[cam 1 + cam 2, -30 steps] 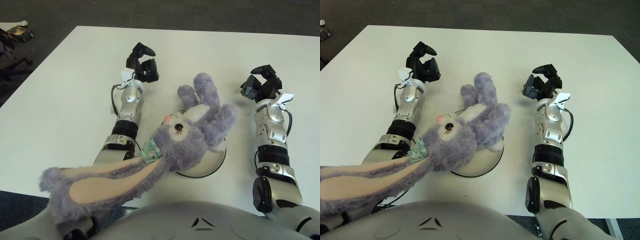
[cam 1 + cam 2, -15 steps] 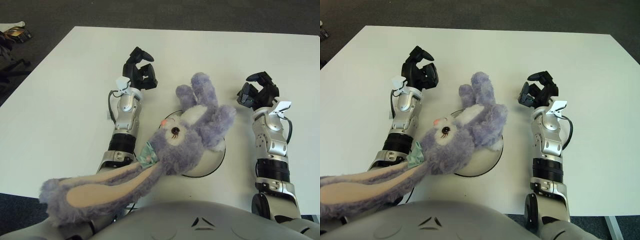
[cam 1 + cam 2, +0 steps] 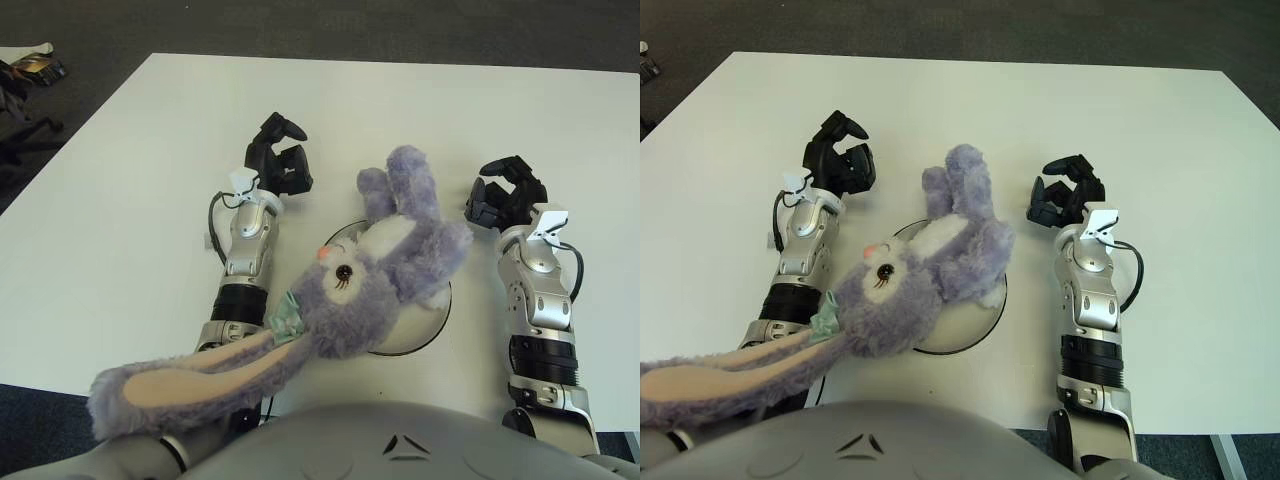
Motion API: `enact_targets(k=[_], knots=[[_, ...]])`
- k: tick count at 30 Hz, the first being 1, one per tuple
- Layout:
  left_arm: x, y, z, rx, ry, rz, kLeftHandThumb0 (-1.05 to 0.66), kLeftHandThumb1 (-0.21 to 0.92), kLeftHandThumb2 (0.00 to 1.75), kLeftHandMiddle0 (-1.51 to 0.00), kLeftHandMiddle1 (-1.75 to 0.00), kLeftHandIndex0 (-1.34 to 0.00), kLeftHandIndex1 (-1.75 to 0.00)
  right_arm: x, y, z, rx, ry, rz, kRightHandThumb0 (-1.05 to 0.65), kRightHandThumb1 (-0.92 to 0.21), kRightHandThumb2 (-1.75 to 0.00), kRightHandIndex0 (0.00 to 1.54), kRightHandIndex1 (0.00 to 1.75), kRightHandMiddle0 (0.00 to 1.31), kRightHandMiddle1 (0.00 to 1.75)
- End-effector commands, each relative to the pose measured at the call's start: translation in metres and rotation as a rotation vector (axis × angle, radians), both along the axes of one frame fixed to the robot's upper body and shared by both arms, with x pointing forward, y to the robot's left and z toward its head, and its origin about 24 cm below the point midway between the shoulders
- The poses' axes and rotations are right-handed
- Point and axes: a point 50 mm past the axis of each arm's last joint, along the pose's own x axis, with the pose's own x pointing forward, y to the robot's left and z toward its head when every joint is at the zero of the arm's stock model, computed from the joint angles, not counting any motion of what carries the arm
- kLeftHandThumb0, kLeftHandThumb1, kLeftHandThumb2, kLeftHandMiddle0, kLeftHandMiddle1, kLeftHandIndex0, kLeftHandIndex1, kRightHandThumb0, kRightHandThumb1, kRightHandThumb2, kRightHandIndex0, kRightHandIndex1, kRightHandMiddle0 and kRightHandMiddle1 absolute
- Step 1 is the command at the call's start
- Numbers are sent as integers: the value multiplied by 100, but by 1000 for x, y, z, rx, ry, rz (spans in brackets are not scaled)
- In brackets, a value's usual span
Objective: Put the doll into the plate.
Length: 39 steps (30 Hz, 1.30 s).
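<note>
on the white table (image 3: 120,180) the purple doll (image 3: 375,270) lies across the plate (image 3: 415,330), long ears trailing off toward the robot, with the left hand (image 3: 277,165) and right hand (image 3: 505,200) either side, fingers curled, holding nothing.

Left hand (image 3: 278,160) and right hand (image 3: 506,198): black, three stubby segmented fingers each. A small white tag sits at each wrist. Forearms are silver-grey metal casings with visible screws, broken by black ribbed bands near the elbows. A thin black cable loops beside each forearm. The torso (image 3: 400,440) shows as a smooth grey shell with small dark triangular markings.
</note>
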Motion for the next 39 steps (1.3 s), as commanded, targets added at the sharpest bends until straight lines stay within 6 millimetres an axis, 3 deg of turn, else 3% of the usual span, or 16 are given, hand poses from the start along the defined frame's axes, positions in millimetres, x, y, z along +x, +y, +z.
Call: enact_targets(k=[1,6,17,21,24,27,39], knots=[[-2,0,-4,7,9,2,-48,29,135,-121,-175,-63,-175,-4,1,-1,0,16,-6,-2,-24,-139,70,175,45,166],[-2,2,-8,25,28,13,-48,30,134,-120,-175,-62,-175,-6,0,-5,-2,37,-8,-1,-27,-137,55,175,51,173],[5,15,-21,77,89,41,-47,30,133,-120,-175,-62,-175,-6,-4,-15,61,49,-10,-1,-28,-136,52,175,51,175],[9,16,-25,71,119,45,-47,30,133,-121,-175,-62,-175,-6,-5,-19,70,36,-9,-1,-25,-140,55,175,54,175],[11,16,-28,60,136,44,-47,30,134,-121,-175,-62,-175,-6,-4,-22,70,26,-6,-1,-15,-149,72,175,57,166],[11,16,-29,56,145,45,-47,30,134,-121,-175,-62,-175,-6,-4,-24,77,18,1,-2,-9,-155,80,175,60,163],[13,17,-32,50,175,41,-48,29,134,-121,-175,-63,-175,-6,-7,-37,191,-51,-37,-1,7,-172,89,175,73,163]])
